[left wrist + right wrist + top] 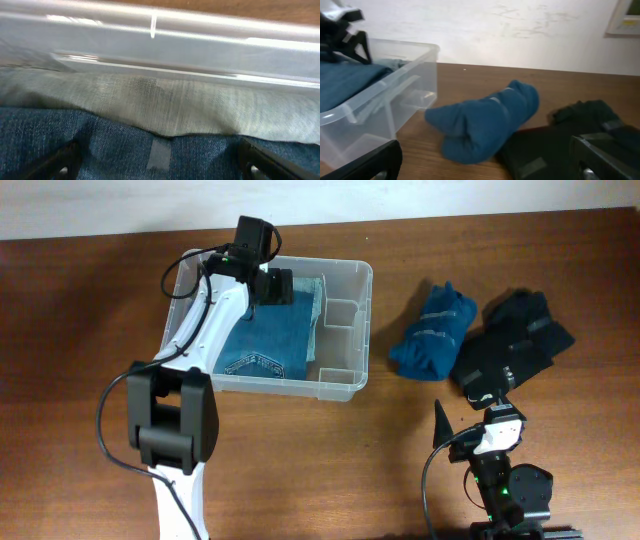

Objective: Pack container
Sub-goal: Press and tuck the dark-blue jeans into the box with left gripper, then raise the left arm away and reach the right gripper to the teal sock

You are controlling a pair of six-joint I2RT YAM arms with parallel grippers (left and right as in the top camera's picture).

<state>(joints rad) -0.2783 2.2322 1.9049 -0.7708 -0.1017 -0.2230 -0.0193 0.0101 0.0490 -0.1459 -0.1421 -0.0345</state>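
Observation:
The container point(345, 388) is a clear plastic bin at the table's left centre. Folded blue jeans point(268, 340) lie in its big compartment. My left gripper point(274, 286) is open inside the bin, low over the jeans' far end near the back wall. In the left wrist view its fingers point(160, 167) straddle denim point(125, 145) below the bin wall point(160, 40). My right gripper point(468, 413) is open and empty near the front edge. A rolled blue garment point(432, 330) point(485, 122) and a black garment point(512, 345) point(555, 147) lie on the table ahead of my right gripper point(485, 167).
The bin has small empty side compartments point(338, 330) on its right and also shows in the right wrist view point(380, 107). The left arm point(195, 350) reaches over the bin's left rim. A pale wall runs behind the table's far edge.

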